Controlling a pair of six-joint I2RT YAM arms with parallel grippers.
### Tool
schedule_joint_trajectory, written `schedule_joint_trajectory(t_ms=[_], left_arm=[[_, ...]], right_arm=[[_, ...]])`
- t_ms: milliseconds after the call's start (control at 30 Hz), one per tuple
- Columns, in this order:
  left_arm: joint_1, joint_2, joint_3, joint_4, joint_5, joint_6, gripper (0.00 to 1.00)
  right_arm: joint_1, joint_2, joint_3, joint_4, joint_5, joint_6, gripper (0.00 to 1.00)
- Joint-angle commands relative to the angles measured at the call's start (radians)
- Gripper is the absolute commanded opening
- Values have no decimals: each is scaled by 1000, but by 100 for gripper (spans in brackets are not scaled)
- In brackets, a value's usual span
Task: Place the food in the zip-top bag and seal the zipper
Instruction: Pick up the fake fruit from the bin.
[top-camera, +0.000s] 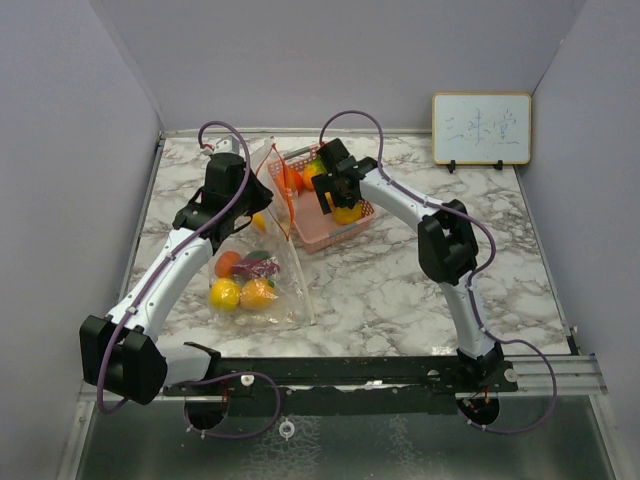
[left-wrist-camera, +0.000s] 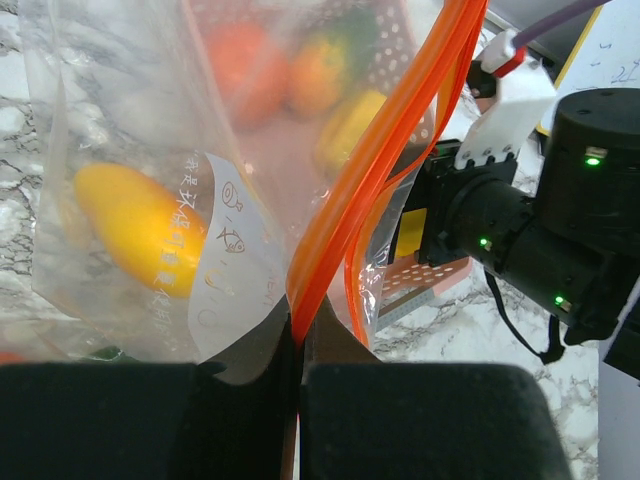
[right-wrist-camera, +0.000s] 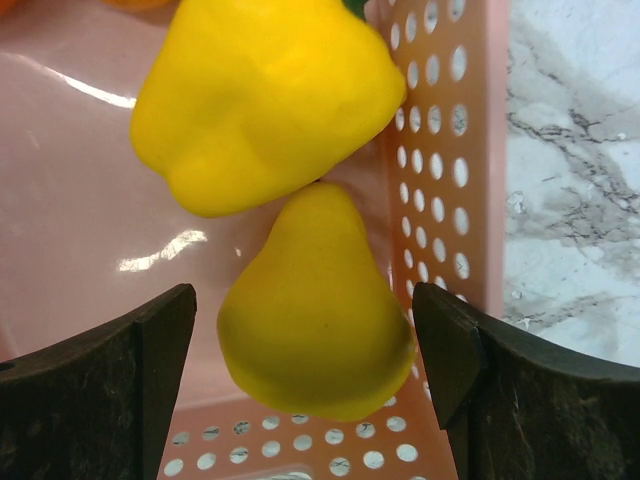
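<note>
The clear zip-top bag (top-camera: 262, 270) lies at the left with several toy fruits (top-camera: 242, 290) inside. My left gripper (left-wrist-camera: 298, 345) is shut on its orange zipper strip (left-wrist-camera: 372, 160) and holds the mouth up beside the pink basket (top-camera: 345, 232). My right gripper (right-wrist-camera: 305, 355) is open inside the basket, its fingers either side of a yellow pear (right-wrist-camera: 312, 315), not touching it. A yellow pepper (right-wrist-camera: 265, 95) lies just beyond the pear. In the top view the right gripper (top-camera: 338, 195) sits over the yellow fruit (top-camera: 348, 213).
A small whiteboard (top-camera: 481, 128) leans on the back wall at the right. Grey walls close in the marble table (top-camera: 400, 280) on three sides. More orange fruit (top-camera: 292, 178) lies in the basket's far end.
</note>
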Motion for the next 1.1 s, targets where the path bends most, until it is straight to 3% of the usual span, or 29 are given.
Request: schedule_joint_trajectory(t_ms=[0, 133, 267, 333, 500, 667, 800, 933, 1067], left_arm=[[8, -27, 12, 6, -22, 21, 0], [13, -22, 10, 8, -20, 21, 0], [13, -19, 10, 11, -17, 19, 0], [13, -18, 9, 11, -17, 16, 0], [17, -16, 5, 13, -16, 14, 0], [21, -11, 4, 13, -16, 13, 0], [23, -4, 3, 18, -11, 14, 0], [24, -4, -9, 26, -2, 6, 0], [24, -11, -28, 34, 8, -2, 0]], right_arm=[[-4, 42, -33, -53, -21, 12, 88], [-4, 11, -101, -37, -40, 22, 84], [-4, -13, -111, -32, -5, 14, 58], [-4, -34, -103, -29, 7, 13, 50], [-4, -154, -59, -32, -67, -5, 43], [-4, -335, -79, 104, -339, -36, 43], [-4, -416, -109, 294, -685, 18, 43], [-4, -408, -188, 591, -963, 192, 43], [-4, -316, -222, 871, -1128, 420, 41]])
